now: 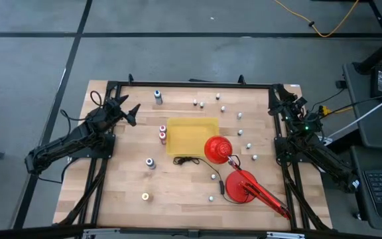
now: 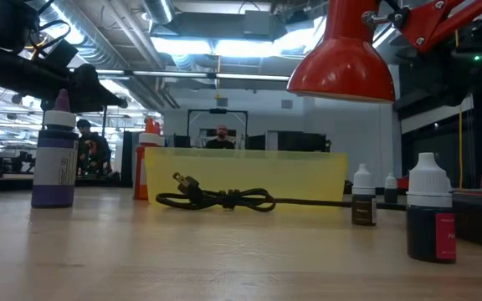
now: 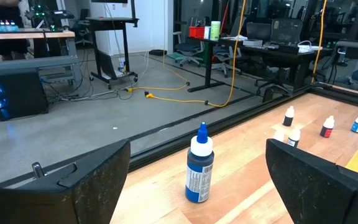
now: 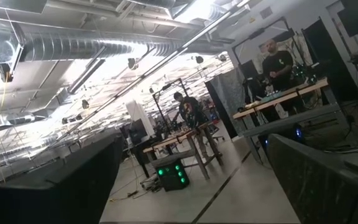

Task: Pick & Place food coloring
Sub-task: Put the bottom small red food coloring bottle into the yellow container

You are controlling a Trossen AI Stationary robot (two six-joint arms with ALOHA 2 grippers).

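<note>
The food coloring bottles stand upright on the wooden table. A blue-topped one (image 1: 158,97) stands near the far edge and shows in the left wrist view (image 3: 199,165). Two red-topped ones (image 1: 162,133) stand beside the yellow tray (image 1: 192,136). A purple one (image 1: 150,162) and a yellow-topped one (image 1: 145,196) stand nearer. Several small white-capped ones (image 1: 240,115) are scattered on the right. My left gripper (image 1: 130,111) is open and empty, raised at the far left, facing the blue-topped bottle from a distance. My right gripper (image 1: 285,99) is open and empty at the far right, tipped up toward the room.
A red desk lamp has its shade (image 1: 217,149) over the tray's near right corner and its base (image 1: 242,186) at the near right. Its black cord (image 1: 188,160) lies coiled in front of the tray. A black frame (image 1: 191,85) rims the table. People show in the room behind.
</note>
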